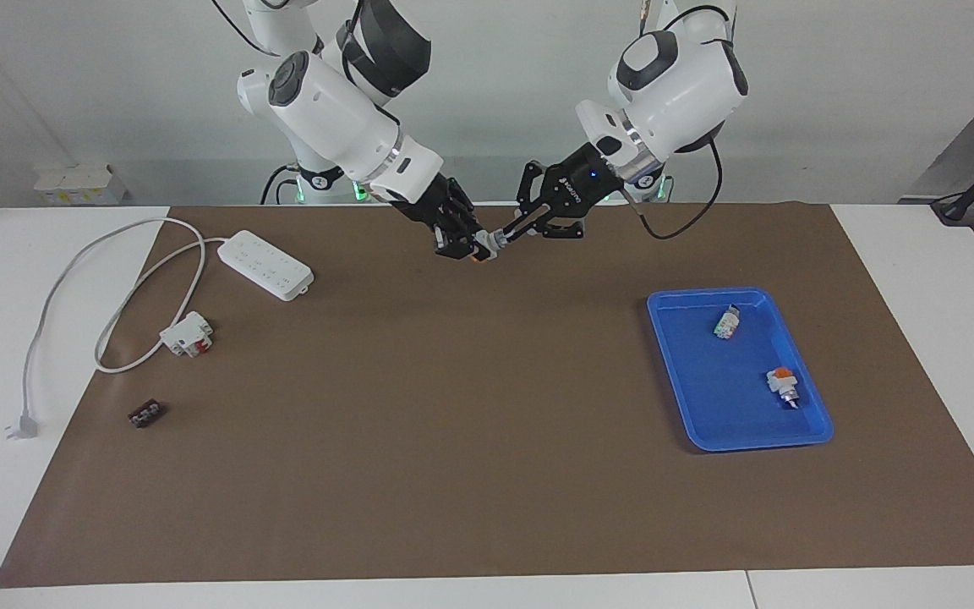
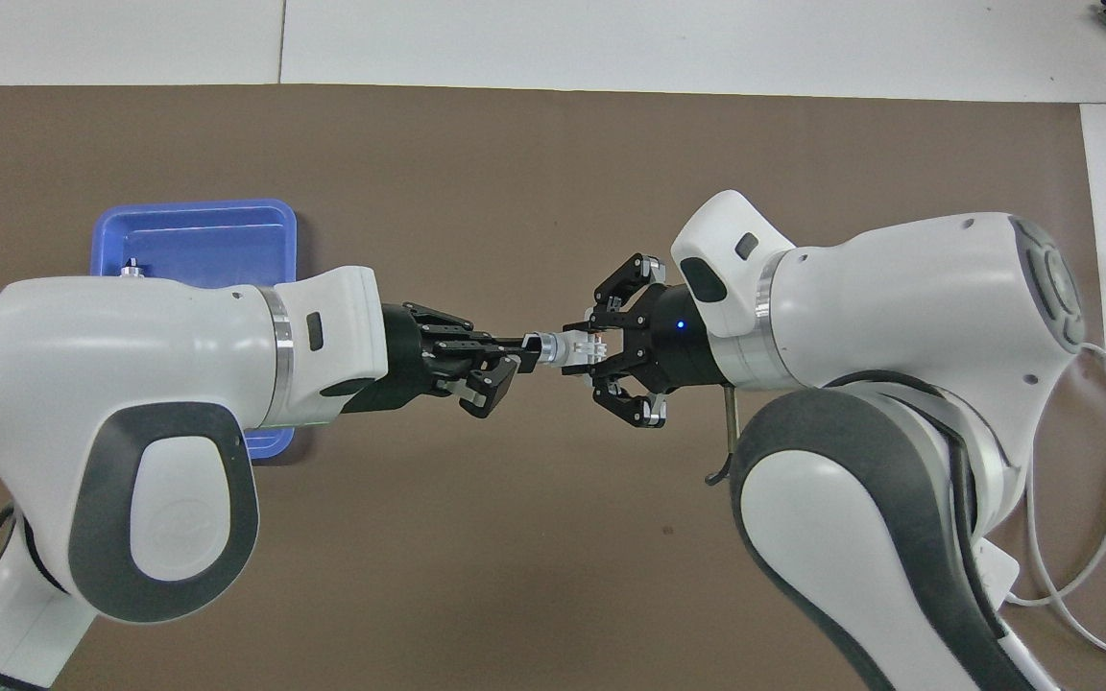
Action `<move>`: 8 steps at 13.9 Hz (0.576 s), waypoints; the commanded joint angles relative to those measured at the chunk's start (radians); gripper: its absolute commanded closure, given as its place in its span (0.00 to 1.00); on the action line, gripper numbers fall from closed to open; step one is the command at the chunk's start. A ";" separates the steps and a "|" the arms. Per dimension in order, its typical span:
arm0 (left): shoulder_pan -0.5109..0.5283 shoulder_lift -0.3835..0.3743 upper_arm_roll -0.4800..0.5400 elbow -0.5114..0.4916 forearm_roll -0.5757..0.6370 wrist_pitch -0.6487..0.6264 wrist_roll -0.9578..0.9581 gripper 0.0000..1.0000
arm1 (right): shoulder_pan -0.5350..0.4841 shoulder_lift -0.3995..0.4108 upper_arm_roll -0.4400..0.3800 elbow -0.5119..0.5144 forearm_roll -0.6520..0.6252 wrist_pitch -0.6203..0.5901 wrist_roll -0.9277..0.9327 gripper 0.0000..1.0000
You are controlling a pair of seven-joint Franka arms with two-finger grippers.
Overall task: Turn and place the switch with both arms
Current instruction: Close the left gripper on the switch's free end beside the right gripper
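Note:
The switch [image 1: 487, 246] hangs in the air between my two grippers, over the brown mat near the robots' end of the table. My right gripper [image 1: 472, 247] is shut on its white body, where an orange face shows. My left gripper [image 1: 506, 236] is shut on its silver collar and black knob end. In the overhead view the switch [image 2: 558, 348] lies level between the left gripper [image 2: 519, 347] and the right gripper [image 2: 589, 353]. Both arms stretch toward the middle, their hands facing each other.
A blue tray [image 1: 730, 355] toward the left arm's end holds a white-and-green switch [image 1: 725, 322] and a white-and-orange one [image 1: 783, 385]. Toward the right arm's end lie a white power strip [image 1: 265, 264] with its cable, a white-and-red block [image 1: 187, 334] and a small dark part [image 1: 146, 414].

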 commanded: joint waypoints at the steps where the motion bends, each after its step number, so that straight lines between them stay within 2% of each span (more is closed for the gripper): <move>1: -0.039 -0.009 0.007 -0.031 0.023 0.008 0.003 1.00 | 0.004 -0.023 0.001 0.000 0.022 0.018 0.013 1.00; 4: -0.036 -0.008 0.007 -0.030 0.023 0.010 -0.001 1.00 | 0.004 -0.023 0.001 0.000 0.022 0.019 0.012 1.00; 5: -0.034 -0.008 0.007 -0.030 0.023 0.008 -0.003 1.00 | 0.004 -0.023 0.001 0.001 0.022 0.019 0.012 0.11; 6: -0.033 -0.008 0.007 -0.030 0.023 0.008 -0.003 1.00 | 0.004 -0.022 0.002 0.001 0.022 0.018 0.012 0.00; 8: -0.031 -0.006 0.009 -0.030 0.023 0.012 -0.032 1.00 | 0.004 -0.022 0.001 0.003 0.022 0.018 0.015 0.00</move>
